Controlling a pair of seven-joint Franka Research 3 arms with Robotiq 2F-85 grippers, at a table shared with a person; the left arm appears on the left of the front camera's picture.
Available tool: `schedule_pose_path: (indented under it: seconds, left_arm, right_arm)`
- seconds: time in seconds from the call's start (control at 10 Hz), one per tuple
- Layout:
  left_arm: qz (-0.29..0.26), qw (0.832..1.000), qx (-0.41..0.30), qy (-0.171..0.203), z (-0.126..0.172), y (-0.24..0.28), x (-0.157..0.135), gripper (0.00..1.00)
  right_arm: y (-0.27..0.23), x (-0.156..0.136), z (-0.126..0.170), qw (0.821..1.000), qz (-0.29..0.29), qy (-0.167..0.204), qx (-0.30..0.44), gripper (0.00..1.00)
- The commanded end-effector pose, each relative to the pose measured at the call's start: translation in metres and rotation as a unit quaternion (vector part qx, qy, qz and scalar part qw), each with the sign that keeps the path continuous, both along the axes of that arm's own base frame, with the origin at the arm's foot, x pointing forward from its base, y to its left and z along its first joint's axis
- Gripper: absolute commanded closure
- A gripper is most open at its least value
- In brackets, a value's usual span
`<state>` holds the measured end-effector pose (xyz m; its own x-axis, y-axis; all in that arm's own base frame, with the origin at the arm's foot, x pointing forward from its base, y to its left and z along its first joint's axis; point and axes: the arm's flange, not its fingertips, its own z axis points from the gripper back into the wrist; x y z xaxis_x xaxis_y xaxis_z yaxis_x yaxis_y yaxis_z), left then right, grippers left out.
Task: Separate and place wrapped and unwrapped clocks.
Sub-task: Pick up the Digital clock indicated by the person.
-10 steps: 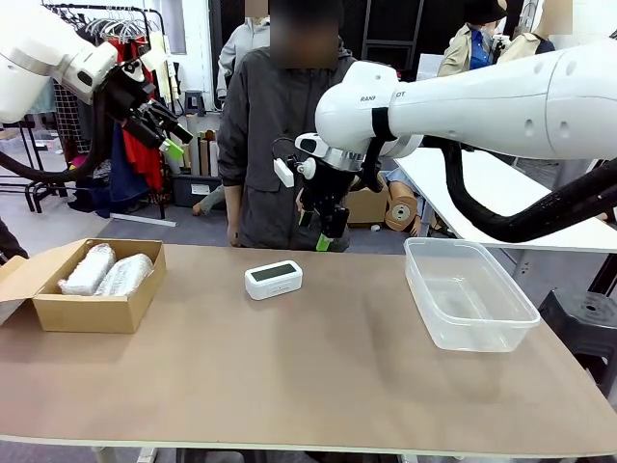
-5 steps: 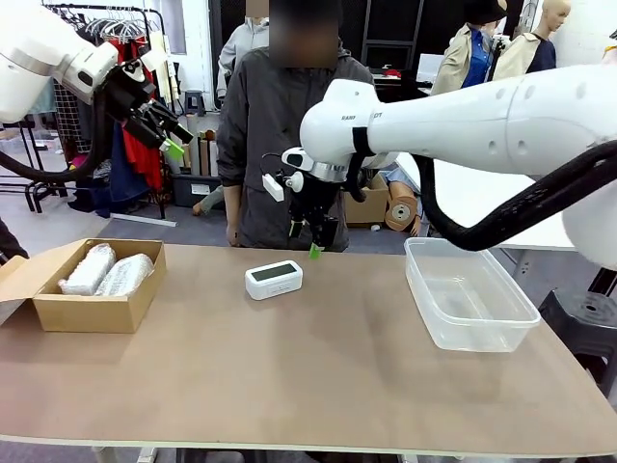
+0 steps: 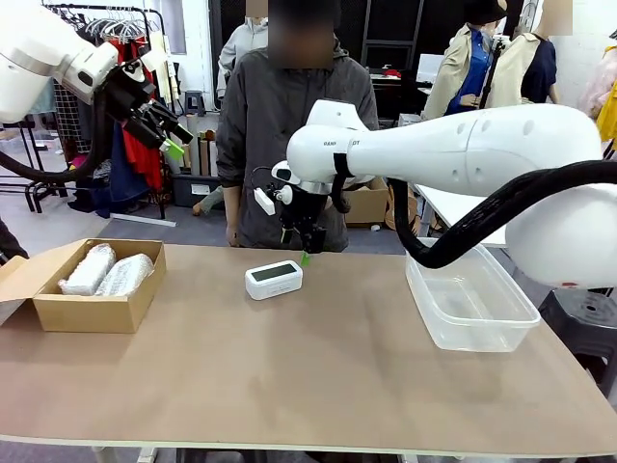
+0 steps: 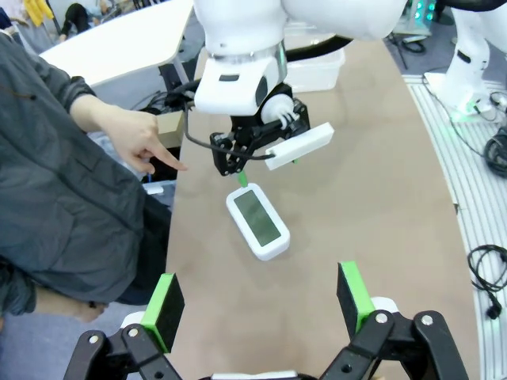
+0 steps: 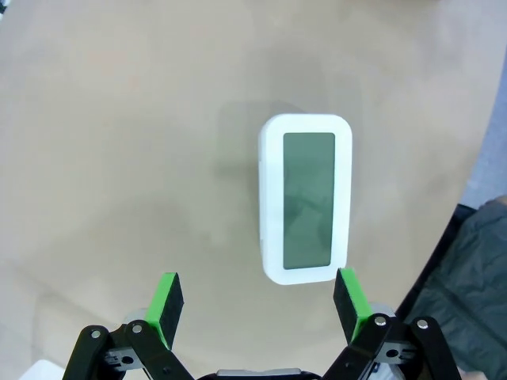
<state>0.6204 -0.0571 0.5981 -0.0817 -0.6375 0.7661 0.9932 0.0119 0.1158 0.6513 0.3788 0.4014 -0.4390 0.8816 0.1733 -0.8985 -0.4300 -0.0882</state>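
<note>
The unwrapped clock lies face up on the brown table, white with a grey-green screen. My right gripper hangs open just above its right end, not touching it. Seen from the right wrist, the clock sits ahead of my right gripper, nearer the right finger. Two wrapped clocks in clear bubble plastic lie side by side in the cardboard box at the left. My left gripper is open and raised high above the box. From the left wrist, the bare clock shows beyond my left gripper.
A clear plastic tub stands at the table's right. A person stands at the far edge behind the clock, with one hand near that edge. The box's flap opens toward the left edge.
My right arm has swung left and down, bringing its open gripper from beside the clock to just above its right end. The left arm has not moved.
</note>
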Motion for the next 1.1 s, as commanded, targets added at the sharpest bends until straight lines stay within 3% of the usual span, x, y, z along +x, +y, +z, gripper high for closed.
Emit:
schedule_pose_path:
  seconds: [0.0, 0.1, 1.0]
  left_arm:
    - [0.000, 1.000, 0.001, -0.005, 0.001, 0.001, -0.001, 0.00]
    - [0.000, 1.000, 0.001, -0.005, 0.001, 0.001, -0.001, 0.00]
    - [0.000, 1.000, 0.001, -0.005, 0.001, 0.001, -0.001, 0.00]
  right_arm:
    - [0.012, 0.025, -0.003, 1.000, 0.010, -0.022, -0.005, 0.00]
    - [0.015, 0.032, -0.010, 0.999, 0.010, -0.032, -0.010, 0.00]
    - [0.032, 0.053, -0.067, 1.000, 0.020, 0.011, 0.005, 0.00]
